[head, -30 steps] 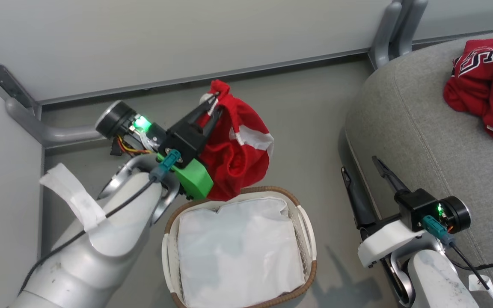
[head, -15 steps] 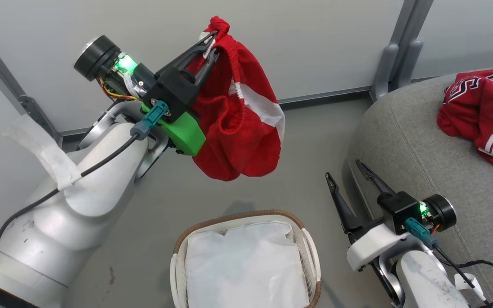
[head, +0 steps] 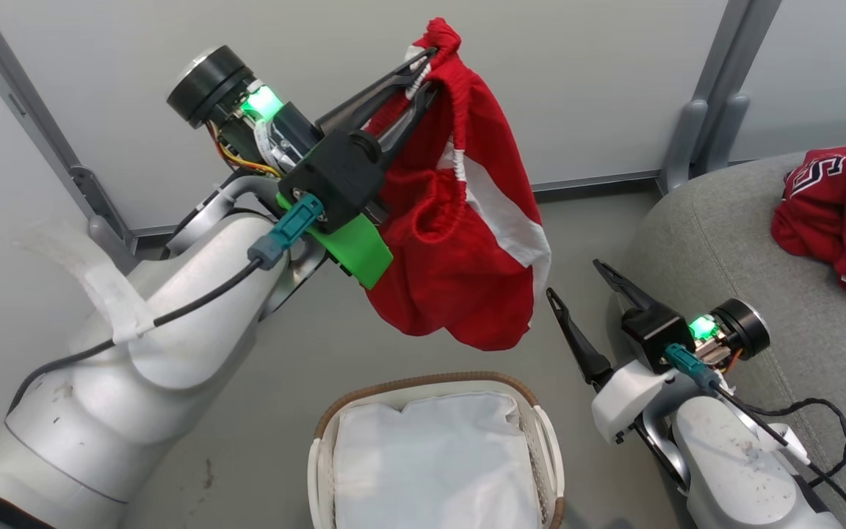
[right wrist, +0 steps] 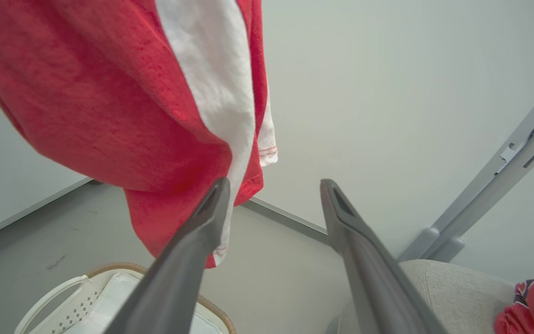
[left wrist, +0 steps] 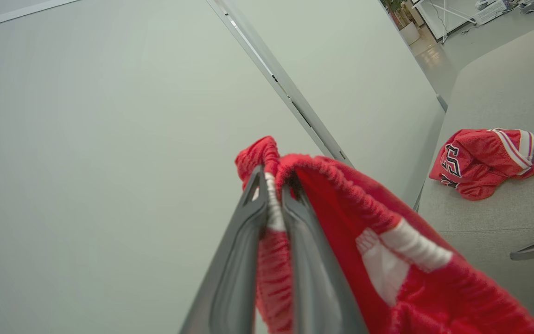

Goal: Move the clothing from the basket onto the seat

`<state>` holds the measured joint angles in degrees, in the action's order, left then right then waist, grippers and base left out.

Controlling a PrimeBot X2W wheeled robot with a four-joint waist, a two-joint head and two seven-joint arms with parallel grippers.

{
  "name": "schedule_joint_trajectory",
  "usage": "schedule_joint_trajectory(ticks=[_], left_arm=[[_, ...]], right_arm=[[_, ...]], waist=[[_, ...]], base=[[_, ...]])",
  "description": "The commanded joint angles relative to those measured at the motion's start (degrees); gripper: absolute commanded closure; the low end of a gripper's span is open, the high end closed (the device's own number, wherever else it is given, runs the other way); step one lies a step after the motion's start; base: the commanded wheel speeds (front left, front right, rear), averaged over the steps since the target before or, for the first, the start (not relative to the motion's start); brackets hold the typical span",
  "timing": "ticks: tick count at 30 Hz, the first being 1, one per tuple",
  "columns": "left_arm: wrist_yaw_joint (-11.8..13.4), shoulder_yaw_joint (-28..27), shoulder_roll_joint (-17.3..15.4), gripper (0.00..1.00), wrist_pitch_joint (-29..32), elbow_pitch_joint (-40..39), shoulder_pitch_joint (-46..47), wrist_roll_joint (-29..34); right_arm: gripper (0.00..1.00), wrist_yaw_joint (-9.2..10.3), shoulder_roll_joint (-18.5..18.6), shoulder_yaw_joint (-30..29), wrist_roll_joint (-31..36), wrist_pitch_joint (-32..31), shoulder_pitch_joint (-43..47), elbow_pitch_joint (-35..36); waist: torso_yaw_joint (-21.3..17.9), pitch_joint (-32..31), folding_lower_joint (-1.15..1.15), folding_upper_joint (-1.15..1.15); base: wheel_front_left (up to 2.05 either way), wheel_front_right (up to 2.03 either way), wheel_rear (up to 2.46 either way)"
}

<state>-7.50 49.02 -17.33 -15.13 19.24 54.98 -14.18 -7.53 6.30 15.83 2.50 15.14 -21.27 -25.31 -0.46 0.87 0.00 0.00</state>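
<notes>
Clamping clothing over the grey floor, left end effector fronts pale wall; right end effector gapes.

A: Straight behind the left claw, pale grey-green wall panels, flat, bare and evenly lit!
B: And off to the claw's right, a grey metal post stands against the wall, with a rounded bracket at its foot.
A: There's a slanted post far out on the claw's left, too.
B: Well below the claw, smooth grey floor. A skirting strip edges the wall, and there's a small dark smear lower down.
</notes>
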Motion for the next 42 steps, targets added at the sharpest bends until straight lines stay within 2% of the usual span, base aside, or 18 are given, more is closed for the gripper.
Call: schedule_joint_trajectory(ticks=[1,12,13,14,15,16,17,22,33,35,36,37,38,42], left_arm=[[0.04,0.34,0.14,1.00,0.00,-0.63,-0.26,-0.43],[0.04,2.96,1.02,1.00,0.02,-4.00,-1.30,-1.09],[0.03,3.08,0.99,1.00,0.02,-4.08,-1.55,-1.28],[0.03,3.13,0.95,1.00,0.02,-4.10,-1.74,-1.44],[0.03,3.10,0.87,1.00,0.02,-4.06,-1.97,-1.65],[0.03,3.02,0.85,1.00,0.02,-3.93,-2.25,-1.84],[0.06,2.89,0.79,1.00,0.01,-3.81,-2.58,-1.95],[0.40,1.84,0.80,1.00,0.02,-3.26,-4.59,-3.24],[2.65,-3.47,2.29,0.98,0.02,-0.69,-14.42,-8.50],[3.07,-4.83,3.18,0.84,0.02,-0.23,-17.02,-9.10],[3.19,-5.50,3.55,0.71,0.02,-0.04,-18.15,-9.20],[3.41,-6.39,4.12,0.45,0.02,0.23,-19.54,-9.60],[3.29,-6.98,4.64,0.00,0.02,0.54,-20.74,-9.70],[3.08,-10.19,6.95,0.00,0.02,1.29,-25.17,-9.57]], right_arm=[[0.00,0.08,0.82,1.15,-0.89,0.01,-1.25,-0.92],[0.00,0.08,5.94,18.53,-10.65,0.02,-10.21,-7.68],[0.29,0.08,6.27,19.86,-11.83,0.02,-10.90,-7.68],[0.53,0.08,6.45,20.82,-12.63,0.02,-11.34,-7.51],[0.70,0.08,6.67,21.85,-13.49,0.02,-11.74,-7.34],[0.80,0.08,6.85,22.48,-14.00,0.02,-11.99,-7.15],[1.00,0.08,6.93,22.98,-14.73,0.02,-12.29,-6.82],[1.00,0.08,6.43,23.07,-16.30,0.02,-12.41,-5.05],[1.00,0.08,4.39,13.44,-14.21,0.02,-10.47,-1.83],[1.00,0.08,4.12,12.05,-13.63,0.02,-10.19,-1.09],[1.00,0.08,4.14,11.46,-13.29,0.02,-10.22,-0.71],[1.00,0.08,4.19,10.90,-12.90,0.02,-10.27,-0.34],[1.00,0.08,4.15,10.52,-12.69,0.02,-10.31,-0.06],[1.00,0.08,4.15,9.11,-11.95,0.02,-10.61,1.31]], waist=[[0.48,-0.21,0.00,0.00],[2.20,-0.62,0.00,0.00],[2.30,-0.62,0.00,0.00],[2.36,-0.60,0.00,0.00],[2.40,-0.57,0.00,0.00],[2.43,-0.54,0.00,0.00],[2.45,-0.49,0.00,0.00],[2.31,-0.14,0.00,0.00],[1.51,0.63,0.00,0.00],[1.41,0.87,0.00,0.00],[1.33,1.06,0.00,0.00],[1.26,1.26,0.00,0.00],[1.21,1.39,0.00,0.00],[1.04,1.86,0.00,0.00]], base=[[0.00,0.00,0.00],[0.00,0.00,0.00],[0.00,0.00,0.00],[0.00,0.00,0.00],[0.00,0.00,0.00],[0.00,0.00,0.00],[0.00,0.00,0.00],[0.00,0.00,0.00],[0.00,0.00,0.00],[0.00,0.00,0.00],[0.00,0.00,0.00],[0.00,0.00,0.00],[0.00,0.00,0.00],[0.00,0.00,0.00]])
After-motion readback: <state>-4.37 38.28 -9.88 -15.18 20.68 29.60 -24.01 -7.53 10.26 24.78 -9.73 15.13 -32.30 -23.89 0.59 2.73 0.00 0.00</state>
